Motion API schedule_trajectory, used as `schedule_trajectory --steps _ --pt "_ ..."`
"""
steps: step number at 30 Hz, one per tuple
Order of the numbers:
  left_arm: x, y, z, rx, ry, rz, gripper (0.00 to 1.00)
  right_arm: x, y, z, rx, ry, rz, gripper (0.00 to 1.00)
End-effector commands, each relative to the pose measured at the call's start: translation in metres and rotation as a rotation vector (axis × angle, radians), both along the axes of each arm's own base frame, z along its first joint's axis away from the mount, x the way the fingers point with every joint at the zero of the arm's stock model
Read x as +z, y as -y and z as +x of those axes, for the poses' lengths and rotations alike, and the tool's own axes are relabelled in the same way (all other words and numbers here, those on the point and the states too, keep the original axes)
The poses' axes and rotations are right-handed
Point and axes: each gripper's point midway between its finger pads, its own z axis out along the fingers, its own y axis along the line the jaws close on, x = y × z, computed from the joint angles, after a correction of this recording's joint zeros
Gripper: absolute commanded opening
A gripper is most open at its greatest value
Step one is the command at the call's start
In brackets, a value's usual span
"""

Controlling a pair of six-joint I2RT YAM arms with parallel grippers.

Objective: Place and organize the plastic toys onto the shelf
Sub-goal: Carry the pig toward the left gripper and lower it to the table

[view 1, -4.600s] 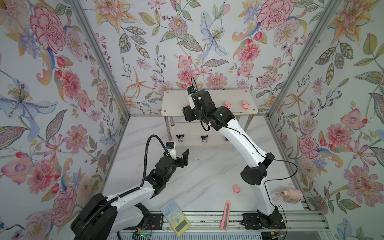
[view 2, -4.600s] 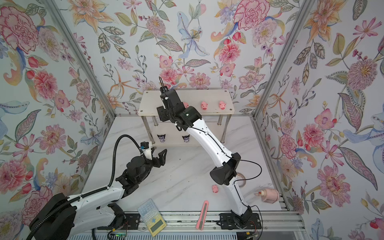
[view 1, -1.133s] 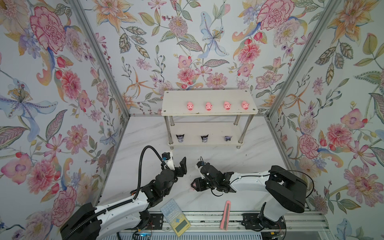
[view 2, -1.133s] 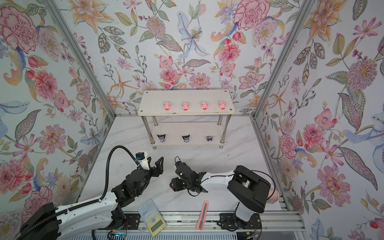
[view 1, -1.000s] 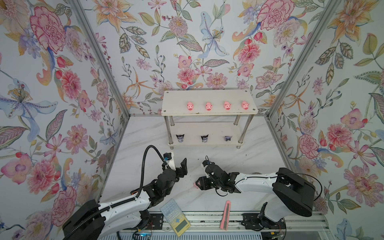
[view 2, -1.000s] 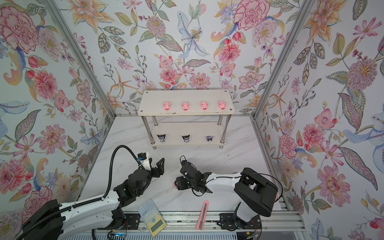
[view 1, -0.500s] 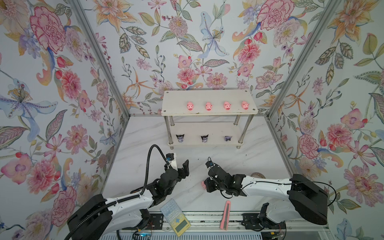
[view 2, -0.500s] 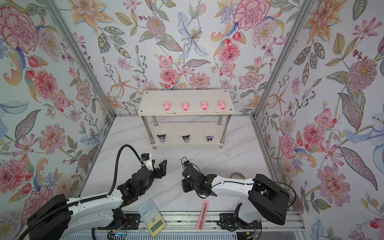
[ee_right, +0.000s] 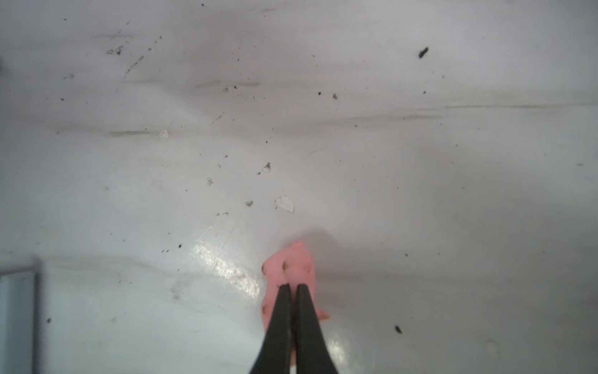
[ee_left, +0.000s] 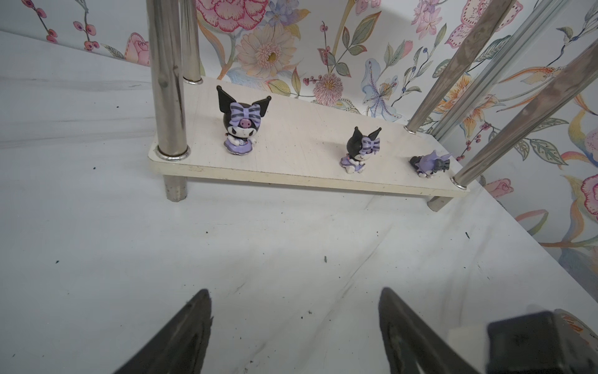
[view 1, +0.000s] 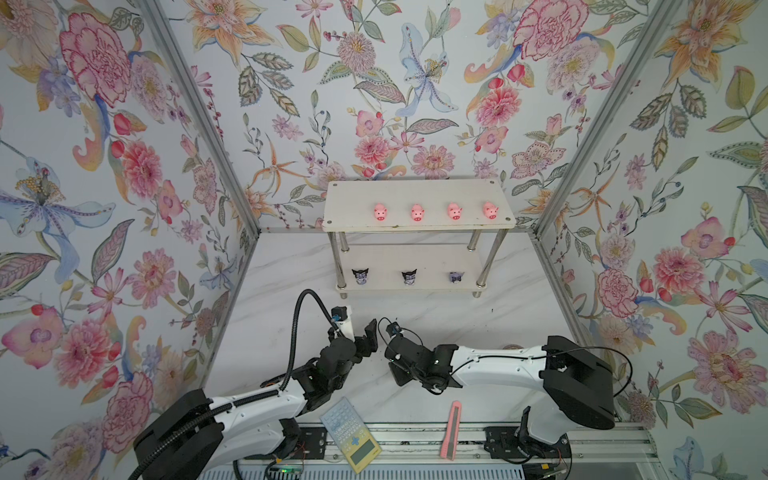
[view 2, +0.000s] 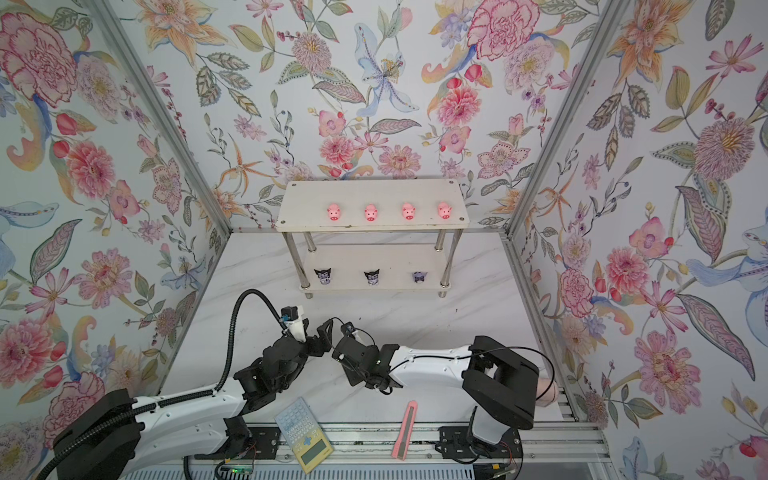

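The shelf point(view 1: 419, 193) stands at the back wall, four pigs point(view 1: 417, 212) in a row on its top board with bare room at the row's left end, so the step in hand, I judge, is fetching the last one. The left gripper point(ee_left: 294, 291) hangs open and empty above the table point(view 1: 415, 316), facing the lower board; it should keep clear. The right gripper point(ee_right: 293, 286) is down by the table well in front of the shelf, its jaws closed almost together over the fifth pig point(ee_right: 296, 264); whether they truly pinch it cannot be told. Lift slowly and watch that the pig rises; if it stays, reopen, centre on the body and close again
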Motion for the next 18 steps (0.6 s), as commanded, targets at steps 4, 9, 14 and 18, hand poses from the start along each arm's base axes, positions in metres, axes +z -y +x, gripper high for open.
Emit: schedule_trajectory --steps 4,9,14,18 --pt "0.003 -0.024 -0.004 0.078 0.037 0.003 0.83 -0.014 0.016 0.013 -0.021 0.142 -0.220 0.00" --pt "0.009 -0.044 -0.007 0.133 0.054 -0.017 0.83 -0.025 -0.012 -0.012 0.106 0.141 -0.238 0.09" --pt "0.000 -0.060 -0.014 0.165 0.048 -0.013 0.83 -0.039 -0.038 -0.049 0.199 0.054 -0.170 0.18" --pt "-0.004 -0.067 -0.018 0.180 0.043 -0.026 0.83 -0.045 -0.050 -0.071 0.236 -0.054 -0.074 0.33"
